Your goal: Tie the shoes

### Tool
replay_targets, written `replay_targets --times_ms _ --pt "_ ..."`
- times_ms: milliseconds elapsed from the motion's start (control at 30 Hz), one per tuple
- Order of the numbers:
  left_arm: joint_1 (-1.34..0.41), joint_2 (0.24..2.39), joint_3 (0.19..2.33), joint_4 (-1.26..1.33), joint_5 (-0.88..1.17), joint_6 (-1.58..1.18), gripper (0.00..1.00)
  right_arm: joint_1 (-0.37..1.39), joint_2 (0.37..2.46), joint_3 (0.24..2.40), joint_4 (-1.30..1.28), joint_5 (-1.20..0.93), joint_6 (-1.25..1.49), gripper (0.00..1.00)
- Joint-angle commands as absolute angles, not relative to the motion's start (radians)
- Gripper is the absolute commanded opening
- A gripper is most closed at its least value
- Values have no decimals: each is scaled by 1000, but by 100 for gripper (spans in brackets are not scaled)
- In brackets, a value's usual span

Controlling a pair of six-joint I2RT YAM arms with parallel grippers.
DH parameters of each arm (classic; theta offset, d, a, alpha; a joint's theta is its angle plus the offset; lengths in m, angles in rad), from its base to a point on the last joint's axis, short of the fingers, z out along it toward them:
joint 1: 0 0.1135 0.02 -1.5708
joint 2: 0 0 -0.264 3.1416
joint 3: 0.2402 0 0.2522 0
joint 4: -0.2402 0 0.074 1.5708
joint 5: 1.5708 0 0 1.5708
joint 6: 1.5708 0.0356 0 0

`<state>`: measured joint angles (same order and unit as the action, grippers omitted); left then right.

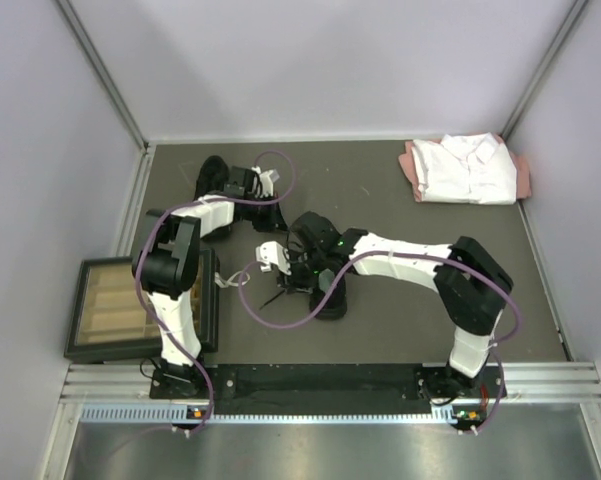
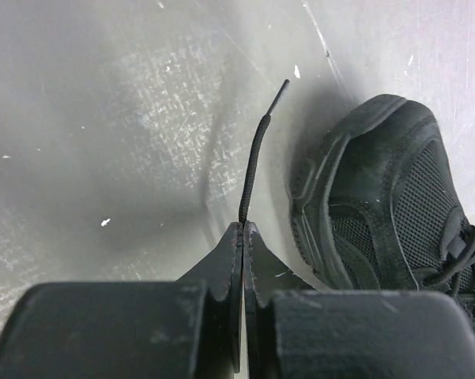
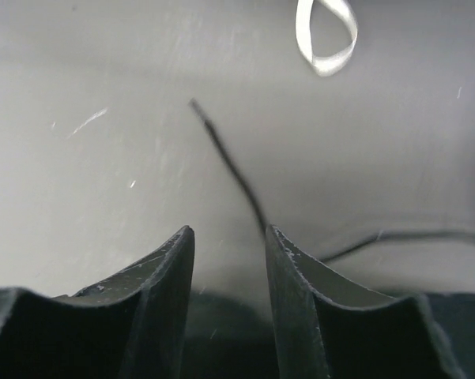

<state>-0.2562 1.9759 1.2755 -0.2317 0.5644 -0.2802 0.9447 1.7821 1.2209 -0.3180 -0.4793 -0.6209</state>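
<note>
One black shoe (image 1: 212,172) lies at the far left of the mat; the other's mesh toe shows in the left wrist view (image 2: 387,205). My left gripper (image 1: 244,182) is beside it, shut on a thin black lace (image 2: 254,158) whose free end sticks out past the tips (image 2: 243,225). The other black shoe (image 1: 330,298) lies mid-table, partly under my right arm. My right gripper (image 1: 283,272) hovers at its left side, open (image 3: 229,233) and empty. A loose lace (image 3: 229,162) runs across the mat up to the right fingertip (image 3: 275,237); whether they touch is unclear.
A folded white shirt (image 1: 465,168) on a pink cloth lies at the far right. A dark tray (image 1: 130,312) with a tan inside stands at the left near the edge. Purple cables loop off both arms. A white strap loop (image 3: 326,35) lies ahead of the right gripper.
</note>
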Motion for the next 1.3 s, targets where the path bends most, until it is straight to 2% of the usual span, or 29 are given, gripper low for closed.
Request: replay_targets --times_ms 0,500,700,833,967,1067,1200,1267 --pt "-249 1993 1310 -209 594 -290 0 959 1854 1317 -247 -567 -715 39" --pt "-239 2020 1299 -201 620 -304 0 956 2040 1378 -314 -554 -819 38" --pt "-239 2029 1290 -192 626 -311 0 959 2085 1443 -417 -531 -811 38" --pt "-239 2036 1293 -192 632 -321 0 959 2114 1465 -505 -522 -848 29" --pt "-239 2039 1292 -190 638 -327 0 959 2117 1459 -558 -512 -865 25" --pt "-239 2042 1293 -189 638 -334 0 963 2121 1457 -584 -488 -877 17" --pt "-239 2043 1292 -190 647 -342 0 973 2120 1453 -584 -454 -871 0" --pt "-239 2036 1292 -192 650 -341 0 974 2105 1451 -571 -457 -851 0"
